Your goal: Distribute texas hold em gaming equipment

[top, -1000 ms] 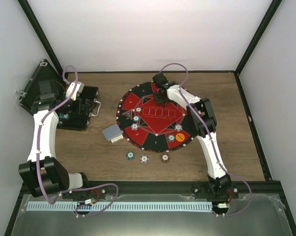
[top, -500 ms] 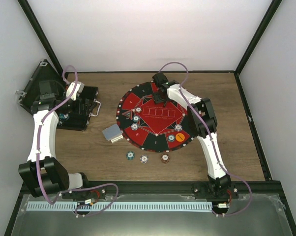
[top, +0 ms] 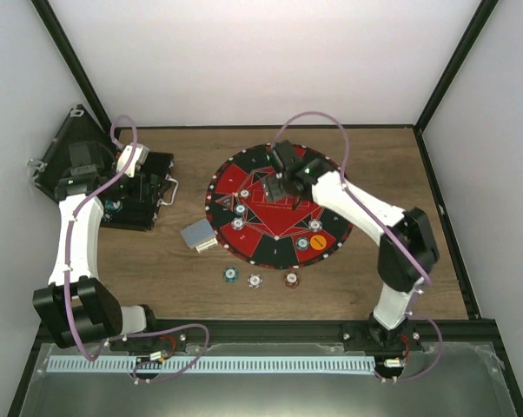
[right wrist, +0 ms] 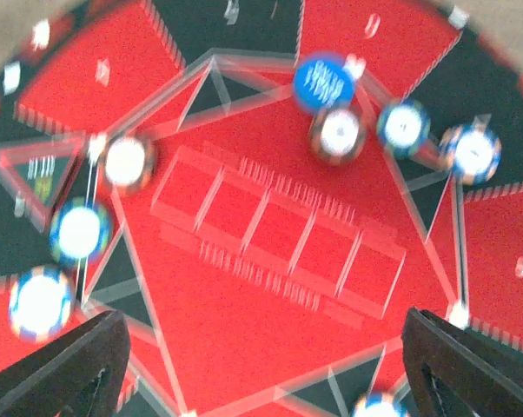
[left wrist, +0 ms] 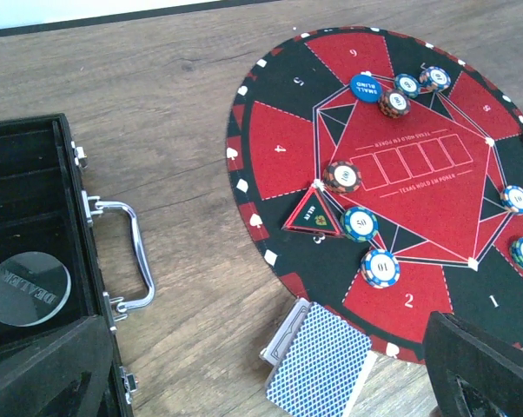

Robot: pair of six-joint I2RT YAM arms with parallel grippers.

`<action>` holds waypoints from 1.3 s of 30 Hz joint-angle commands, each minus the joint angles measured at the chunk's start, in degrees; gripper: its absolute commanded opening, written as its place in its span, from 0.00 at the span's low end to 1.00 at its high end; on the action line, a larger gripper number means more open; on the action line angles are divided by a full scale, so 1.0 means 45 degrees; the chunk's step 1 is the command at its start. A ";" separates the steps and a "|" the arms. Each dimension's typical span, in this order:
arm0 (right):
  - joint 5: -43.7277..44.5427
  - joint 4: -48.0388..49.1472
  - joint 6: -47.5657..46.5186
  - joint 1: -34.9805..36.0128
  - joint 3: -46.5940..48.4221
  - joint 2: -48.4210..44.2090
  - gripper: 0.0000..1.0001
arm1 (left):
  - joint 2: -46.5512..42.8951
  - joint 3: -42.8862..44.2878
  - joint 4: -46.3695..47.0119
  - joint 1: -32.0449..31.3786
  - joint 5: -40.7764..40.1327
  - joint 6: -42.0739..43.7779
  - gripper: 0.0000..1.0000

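Watching top feed: wood-grain brown worktop, matte finish, grain running left to right. Plain white back wall. White side panel on left, another on right. Black struts rise along wall joins (one each side). Black bar edges near side of worktop. Nearer me, grey metal sheet carrying white slotted strip. Light even and soft, shadows faint.

Eleven striped chips, one deck, one mat
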 commanded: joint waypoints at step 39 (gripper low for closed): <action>-0.1023 -0.0110 0.5528 0.5573 -0.9685 -0.3580 0.85 | -0.0109 0.0116 -0.0331 0.0093 0.0303 0.0493 1.00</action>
